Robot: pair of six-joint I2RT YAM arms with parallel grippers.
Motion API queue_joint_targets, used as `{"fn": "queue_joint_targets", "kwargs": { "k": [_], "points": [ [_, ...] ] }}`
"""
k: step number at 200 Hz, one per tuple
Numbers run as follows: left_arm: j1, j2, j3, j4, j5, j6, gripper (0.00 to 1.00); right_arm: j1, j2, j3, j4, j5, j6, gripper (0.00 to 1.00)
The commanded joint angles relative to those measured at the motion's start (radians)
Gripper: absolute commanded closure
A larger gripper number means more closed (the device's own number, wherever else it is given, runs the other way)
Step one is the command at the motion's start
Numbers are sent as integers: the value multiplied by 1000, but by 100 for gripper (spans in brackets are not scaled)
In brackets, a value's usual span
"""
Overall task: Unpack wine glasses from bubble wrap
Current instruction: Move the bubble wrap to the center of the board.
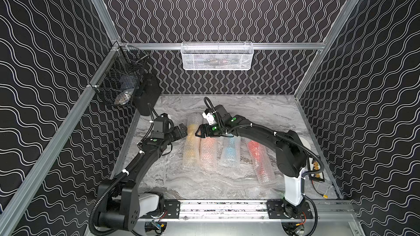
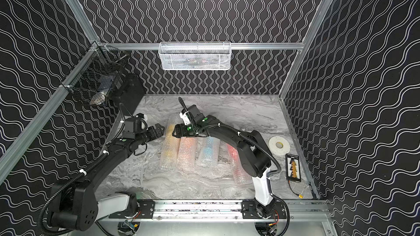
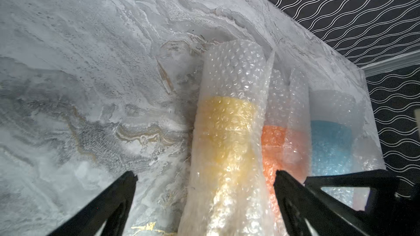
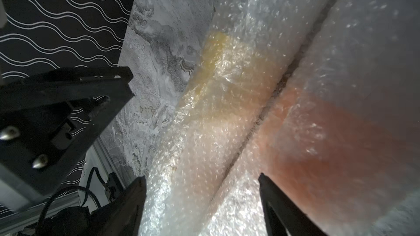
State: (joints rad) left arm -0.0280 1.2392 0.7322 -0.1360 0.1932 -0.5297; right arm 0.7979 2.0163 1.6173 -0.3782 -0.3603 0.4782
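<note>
**Bubble wrap (image 1: 193, 157) closed round all four wine glasses**

Four rolls of the wrap lie side by side on the marbled counter (image 1: 261, 114), each with a colour showing through. The yellow roll (image 1: 192, 148) is the leftmost of them.

Left of the yellow roll, the left gripper (image 1: 182, 130) reaches in low, just beside the roll's far half. Its jaws stand wide apart and hold nothing. In the left wrist view one finger (image 3: 127, 182) hangs over bare counter on one side of the yellow roll. The other finger is on the roll's far side, over its neighbour. Inside the roll the yellow wine glass (image 3: 227, 128) shows as a yellow band through the bubbles.

Over the yellow roll's right edge, the right gripper (image 1: 199, 133) faces the left one, near it but apart. Its jaws are parted too. In the right wrist view the seam between the yellow roll and its neighbour runs between the fingers. Whether the fingertips (image 4: 263, 180) touch the wrap cannot be told.

Right of the yellow roll and touching it lies the orange roll (image 1: 208, 153), with the orange wine glass (image 3: 272, 137) inside. Next comes the blue roll (image 1: 231, 152), with the light blue wine glass (image 3: 329, 144). Farthest right of the yellow roll is the red roll (image 1: 261, 162), angled and partly under the right arm. Well to the right of the yellow roll, a white disc (image 2: 279, 145) and a black tray (image 2: 293, 166) sit by the counter's edge.
</note>
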Motion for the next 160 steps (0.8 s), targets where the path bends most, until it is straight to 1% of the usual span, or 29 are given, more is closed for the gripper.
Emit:
{"fn": "queue_joint_targets", "kwargs": {
  "k": [1,27,36,66,82,97,115,129,137,160],
  "points": [
    [16,11,-5,9,47,-39,2,9,47,30,-50,-17,14,20],
    [25,17,-16,30,62,-49,2,18,81,29,-7,-36,46,21],
    [25,23,-19,42,74,-52,2,20,95,41,-21,-18,42,22],
    [25,55,-18,55,101,-55,2,14,97,34,-59,72,15,22],
    [24,76,-26,90,156,-54,3,1,87,16,-81,114,4,20],
    [24,103,-25,118,206,-58,4,-31,69,-22,-83,100,10,19],
    [25,135,-19,130,225,-62,5,-91,29,-88,-54,55,16,19],
    [25,157,-14,138,228,-65,6,-128,13,-120,-62,54,3,19],
    [25,169,-13,150,237,-71,7,-144,-27,-133,-74,55,-10,19],
    [24,207,-10,193,265,-94,10,-183,-62,-157,-111,63,-43,18]
  ]
}}
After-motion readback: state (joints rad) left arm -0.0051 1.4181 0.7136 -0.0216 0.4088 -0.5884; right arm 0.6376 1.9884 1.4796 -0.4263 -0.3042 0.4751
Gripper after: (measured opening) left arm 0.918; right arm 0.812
